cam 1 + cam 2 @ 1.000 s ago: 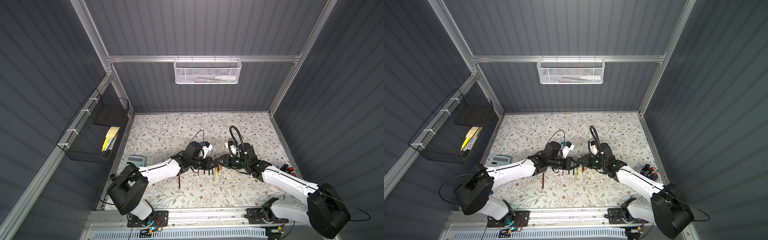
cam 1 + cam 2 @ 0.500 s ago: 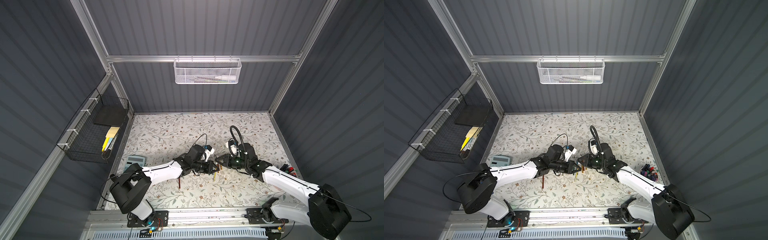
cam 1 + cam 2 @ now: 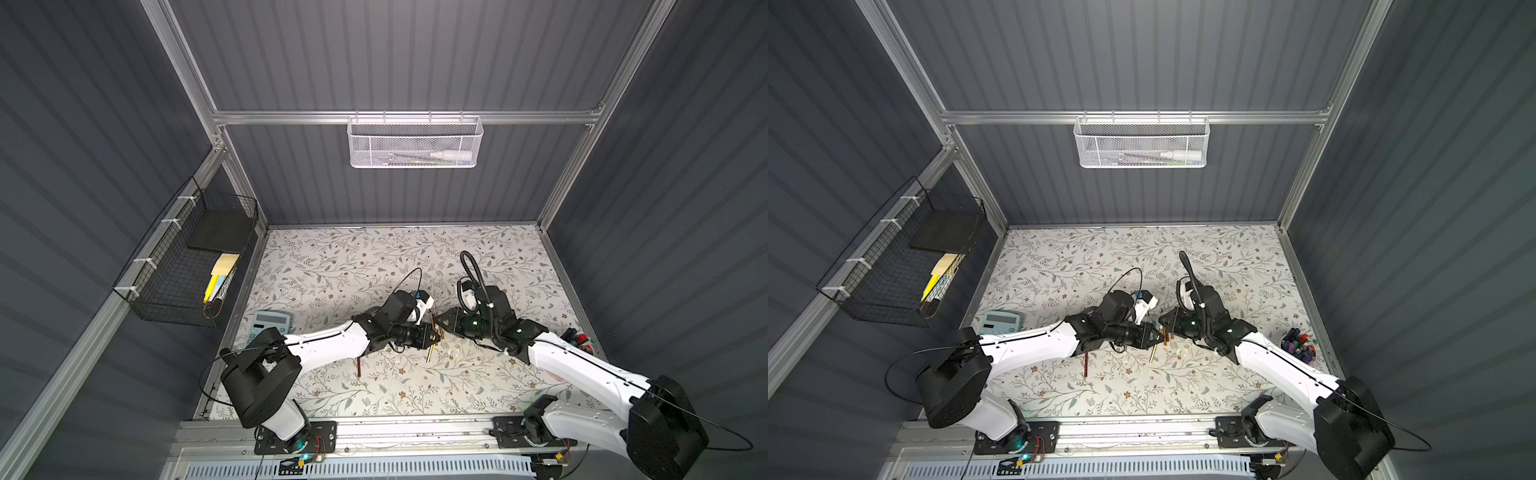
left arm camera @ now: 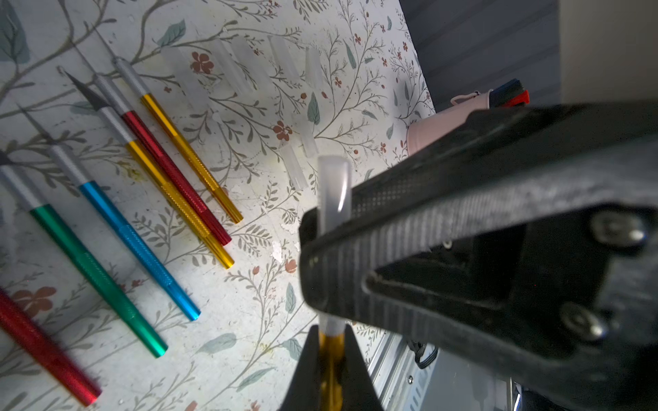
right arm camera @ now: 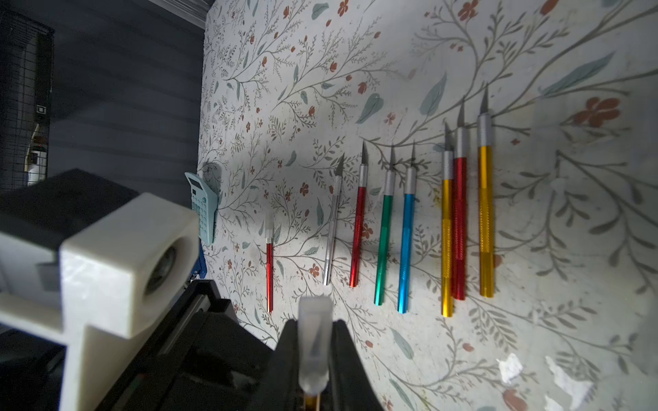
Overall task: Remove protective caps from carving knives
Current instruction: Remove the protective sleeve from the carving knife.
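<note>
Near the front middle of a floral table [image 3: 332,270], 2 white robot arms meet tip to tip. Seen from the left wrist, the left gripper [image 4: 329,341] has its fingers [image 4: 306,373] pressed tight on the handle of a gold knife [image 4: 331,370], just behind the silver collar. Seen from the right wrist, the right gripper [image 5: 313,341] pinches the clear cap [image 5: 313,320] on that same knife, with 1 finger on each side. The dark blade shows through the plastic, so the cap covers it. In both top views the 2 grippers sit nose to nose just above the table, and the gold handle slants down from the left gripper toward the front edge. On the table beside them lies a row of knives [image 5: 406,245], 7 in all, side by side with bare blades pointing the same way: silver, red, green, blue, gold, red, gold. The last 3 touch or nearly touch. A thinner red knife [image 5: 269,270] lies apart from the row on the side nearer a pale blue calculator [image 3: 270,326], and its blade sits inside a cap. About 7 loose caps [image 4: 249,60] lie scattered past the other end of the row, toward a pink cup [image 4: 438,124] of markers. A black wire basket [image 3: 187,266] hangs on the left wall and a white mesh basket [image 3: 415,141] on the back wall.
</note>
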Tool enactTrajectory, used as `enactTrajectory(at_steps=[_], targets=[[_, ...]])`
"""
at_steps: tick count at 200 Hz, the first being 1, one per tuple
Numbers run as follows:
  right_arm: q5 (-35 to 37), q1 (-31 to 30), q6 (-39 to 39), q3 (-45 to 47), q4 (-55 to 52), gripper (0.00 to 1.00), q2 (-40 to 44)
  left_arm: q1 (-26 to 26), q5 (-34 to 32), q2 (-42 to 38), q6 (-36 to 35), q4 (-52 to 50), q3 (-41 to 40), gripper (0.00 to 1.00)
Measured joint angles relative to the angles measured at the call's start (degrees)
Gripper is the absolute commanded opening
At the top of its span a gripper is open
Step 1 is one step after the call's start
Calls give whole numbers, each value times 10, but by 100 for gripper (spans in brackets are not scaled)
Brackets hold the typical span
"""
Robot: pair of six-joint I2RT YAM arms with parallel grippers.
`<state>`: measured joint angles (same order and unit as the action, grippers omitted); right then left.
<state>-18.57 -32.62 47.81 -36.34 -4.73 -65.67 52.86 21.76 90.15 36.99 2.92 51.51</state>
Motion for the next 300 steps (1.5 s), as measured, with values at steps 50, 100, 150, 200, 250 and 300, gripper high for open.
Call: enactTrajectory(at_steps=[50, 100, 150, 200, 250, 300], targets=[[26, -4, 11, -12, -40, 3, 2, 12, -17, 8, -6, -1, 4, 0], [54, -9, 19, -14, -63, 3, 24, 18, -14, 11, -10, 10, 7, 1], [52, -9, -3, -1, -43, 3, 39, 18, -4, 11, -17, 14, 7, 0], [43, -2, -30, 14, -20, 3, 56, 18, 5, 11, -23, 23, 7, 0], [33, 13, -35, 19, -14, 3, 73, 18, 8, 9, -23, 39, 8, 0], [27, 22, -36, 32, 1, 3, 94, 18, 16, 9, -24, 51, 9, 0]])
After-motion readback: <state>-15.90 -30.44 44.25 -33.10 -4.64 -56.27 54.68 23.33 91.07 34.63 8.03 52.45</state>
